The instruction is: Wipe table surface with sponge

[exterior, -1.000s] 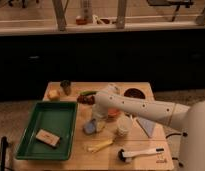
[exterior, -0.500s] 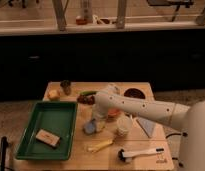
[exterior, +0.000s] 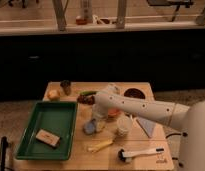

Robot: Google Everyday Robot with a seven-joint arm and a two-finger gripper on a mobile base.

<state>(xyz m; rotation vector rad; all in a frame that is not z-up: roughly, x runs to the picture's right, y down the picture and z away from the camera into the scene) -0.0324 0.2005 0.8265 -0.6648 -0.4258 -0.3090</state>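
— What's in view?
— A square, pale wooden table (exterior: 91,159), with a green plastic tray (exterior: 58,120) on its left. My gripper (exterior: 98,119) hangs mid-table, right over the soft blue-and-cream sponge (exterior: 90,127) beside the tray.
— Gripping it?
— I can't tell.

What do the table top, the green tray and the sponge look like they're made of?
The table surface looks like pale wood, matte, with a warm brown tone. The green tray seems to be moulded plastic: uniform colour, raised rim. The sponge looks like soft foam, pale blue with a cream part. The tool sits right above it.
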